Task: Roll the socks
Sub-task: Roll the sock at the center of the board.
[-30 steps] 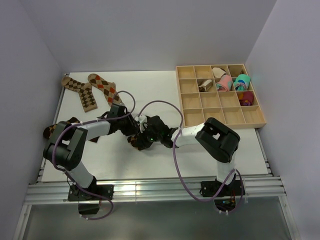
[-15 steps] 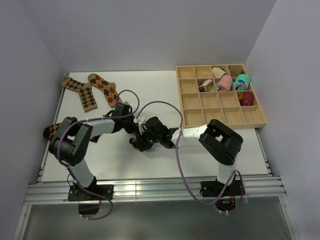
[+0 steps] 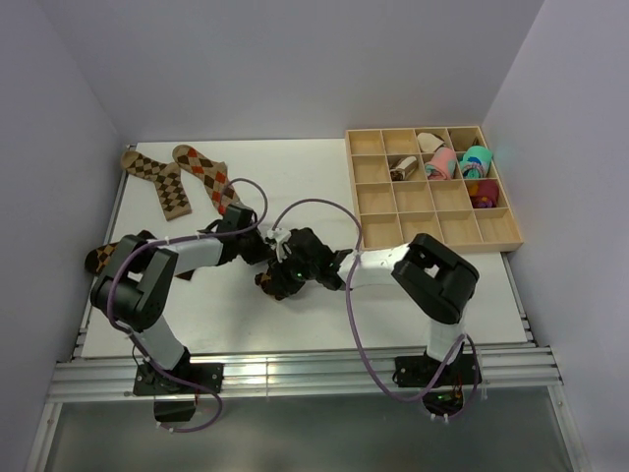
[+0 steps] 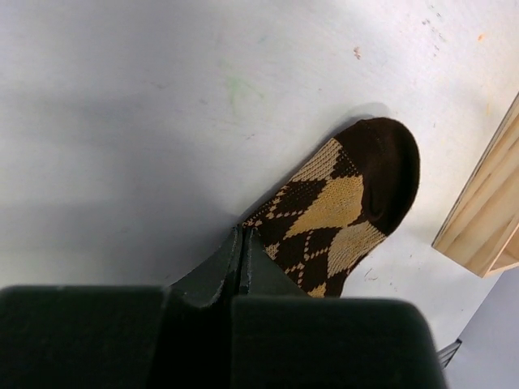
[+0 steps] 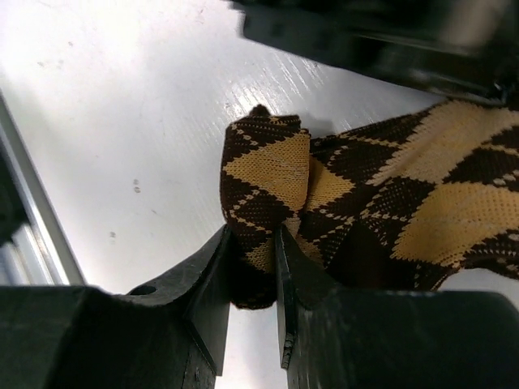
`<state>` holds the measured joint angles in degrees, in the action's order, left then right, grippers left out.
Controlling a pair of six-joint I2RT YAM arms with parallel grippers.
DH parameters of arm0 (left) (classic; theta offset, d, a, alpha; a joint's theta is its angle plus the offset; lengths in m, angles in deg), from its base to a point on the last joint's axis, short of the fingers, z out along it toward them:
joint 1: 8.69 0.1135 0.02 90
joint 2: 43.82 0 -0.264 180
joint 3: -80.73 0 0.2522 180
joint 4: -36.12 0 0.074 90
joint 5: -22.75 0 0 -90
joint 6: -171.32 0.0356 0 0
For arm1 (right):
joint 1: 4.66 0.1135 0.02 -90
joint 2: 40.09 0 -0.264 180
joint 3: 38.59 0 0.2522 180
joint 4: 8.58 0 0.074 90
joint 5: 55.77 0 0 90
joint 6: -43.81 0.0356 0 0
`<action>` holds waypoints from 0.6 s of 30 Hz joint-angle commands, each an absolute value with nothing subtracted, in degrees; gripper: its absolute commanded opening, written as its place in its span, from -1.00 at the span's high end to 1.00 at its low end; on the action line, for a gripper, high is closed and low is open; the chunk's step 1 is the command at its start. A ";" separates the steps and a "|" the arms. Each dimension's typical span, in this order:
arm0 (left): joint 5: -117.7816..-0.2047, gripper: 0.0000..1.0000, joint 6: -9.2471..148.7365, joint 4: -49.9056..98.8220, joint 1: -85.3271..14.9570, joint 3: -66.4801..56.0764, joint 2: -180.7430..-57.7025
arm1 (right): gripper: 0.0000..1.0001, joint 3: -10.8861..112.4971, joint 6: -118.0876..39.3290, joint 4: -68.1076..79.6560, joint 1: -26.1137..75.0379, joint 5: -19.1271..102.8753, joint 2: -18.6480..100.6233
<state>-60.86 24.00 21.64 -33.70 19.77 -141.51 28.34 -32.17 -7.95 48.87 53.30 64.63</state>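
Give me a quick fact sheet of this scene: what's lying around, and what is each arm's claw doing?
sock being worked: brown diamond sock, held between both grippers, one end folded over
left gripper: shut on that sock's edge
right gripper: shut on the folded end
waiting: two flat socks, far left corner
wooden tray: far right, most compartments bare
rolled bundles: in the tray's far compartments

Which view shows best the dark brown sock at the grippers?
The left wrist view: the sock lies in clear sight there, with its dark rounded end and its diamonds. The right wrist view shows its folded end, pinched in the right gripper, and part of its diamond-patterned body. In the top view it is nearly all hidden.
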 commanded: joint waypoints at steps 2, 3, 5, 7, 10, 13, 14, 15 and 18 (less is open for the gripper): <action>-71.03 0.99 23.50 19.72 -32.07 23.28 -140.50 | 1.00 27.11 -25.55 -6.25 47.63 63.49 66.69; -71.38 0.99 23.23 19.98 -31.98 23.55 -139.28 | 1.00 27.55 -24.84 -6.25 47.11 64.37 67.13; -71.82 0.96 22.44 20.25 -31.54 24.08 -137.43 | 1.00 27.90 -22.21 -7.47 45.53 67.27 68.54; -72.18 0.86 21.74 20.33 -30.93 24.34 -136.37 | 1.00 28.52 -20.19 -8.53 44.47 68.77 69.85; -72.53 0.68 21.03 18.93 -30.22 24.16 -133.65 | 1.00 29.84 -18.17 -9.50 43.76 69.74 71.35; -73.66 0.35 19.80 17.61 -29.43 24.69 -129.61 | 1.00 31.07 -16.41 -10.90 43.15 70.88 73.11; -74.02 0.26 19.10 16.83 -29.17 25.13 -127.16 | 1.00 31.77 -16.05 -11.17 42.89 70.97 73.98; -74.37 0.09 19.01 16.38 -28.90 25.48 -125.92 | 1.00 32.03 -15.61 -11.43 42.71 70.97 74.34; -75.95 -0.22 18.57 13.92 -28.02 25.75 -121.52 | 1.00 32.13 -13.50 -14.93 42.09 72.81 75.57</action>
<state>-72.53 19.70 16.16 -28.54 25.56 -126.08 31.73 -16.26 -14.77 42.64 71.01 73.09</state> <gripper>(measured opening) 0.573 0.299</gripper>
